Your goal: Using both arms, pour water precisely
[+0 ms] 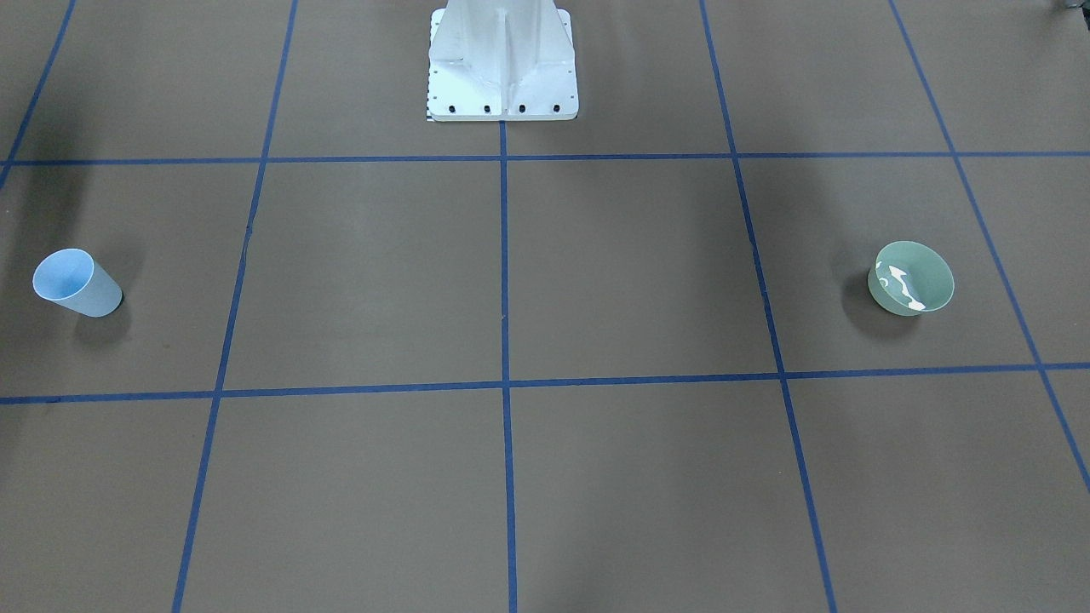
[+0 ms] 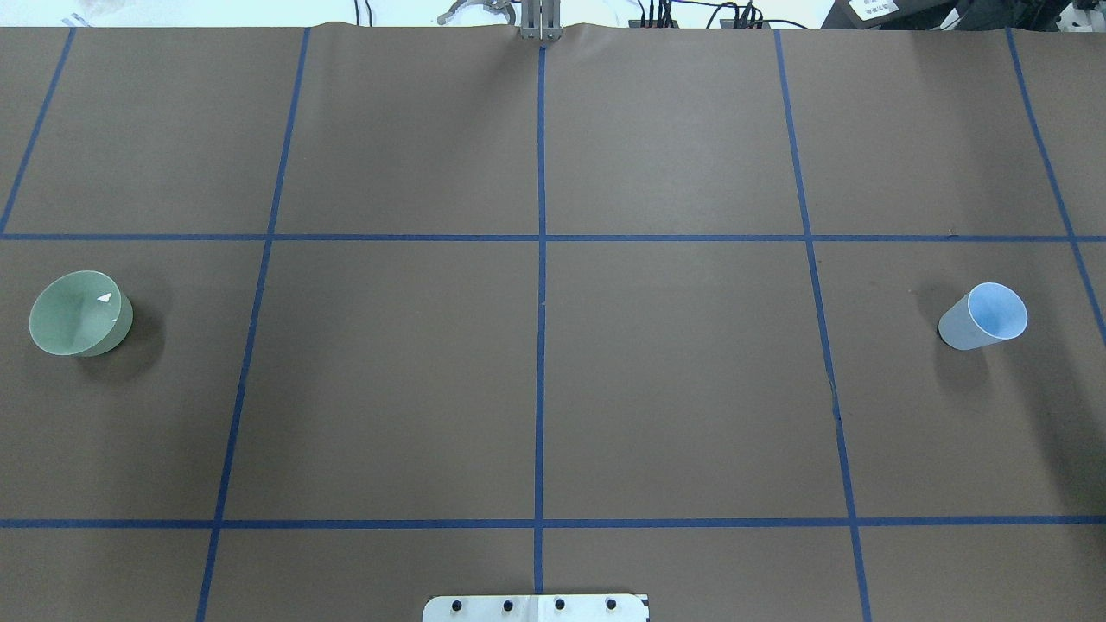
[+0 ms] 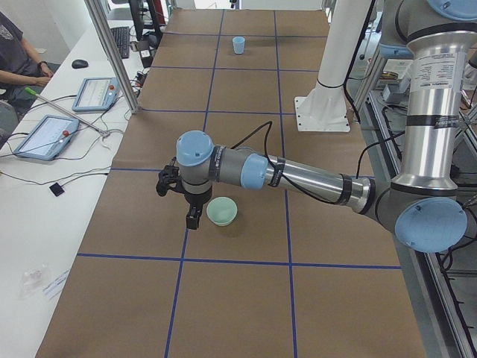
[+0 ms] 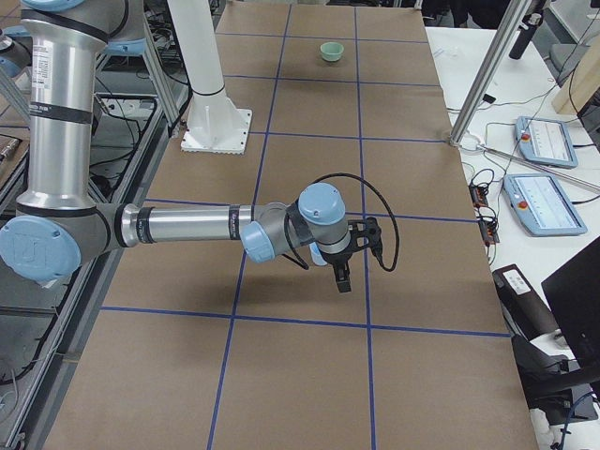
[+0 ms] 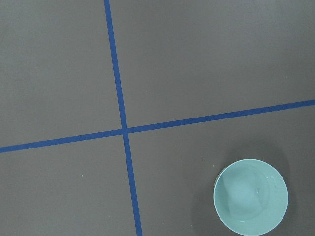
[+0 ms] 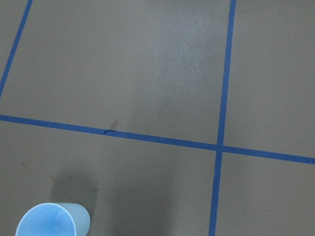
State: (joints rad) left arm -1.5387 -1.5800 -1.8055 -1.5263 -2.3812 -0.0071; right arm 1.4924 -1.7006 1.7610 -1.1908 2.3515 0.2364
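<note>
A green bowl (image 1: 911, 277) stands at the table's left end, with whitish glints of water (image 1: 896, 274) inside; it also shows in the overhead view (image 2: 79, 313) and the left wrist view (image 5: 251, 196). A light blue cup (image 1: 77, 283) stands upright at the right end, also in the right wrist view (image 6: 51, 222). My left arm (image 3: 313, 175) reaches high over the table, its gripper (image 3: 191, 216) beside the bowl (image 3: 222, 211). My right arm (image 4: 187, 225) holds its gripper (image 4: 343, 277) above the table. I cannot tell whether either gripper is open or shut.
The white bolted pedestal (image 1: 502, 68) stands at the table's robot side. Blue tape lines (image 2: 541, 259) divide the brown table cover. Tablets (image 3: 45, 136), cables and a metal post (image 3: 112, 52) lie along the operators' side, where a person (image 3: 15, 52) sits.
</note>
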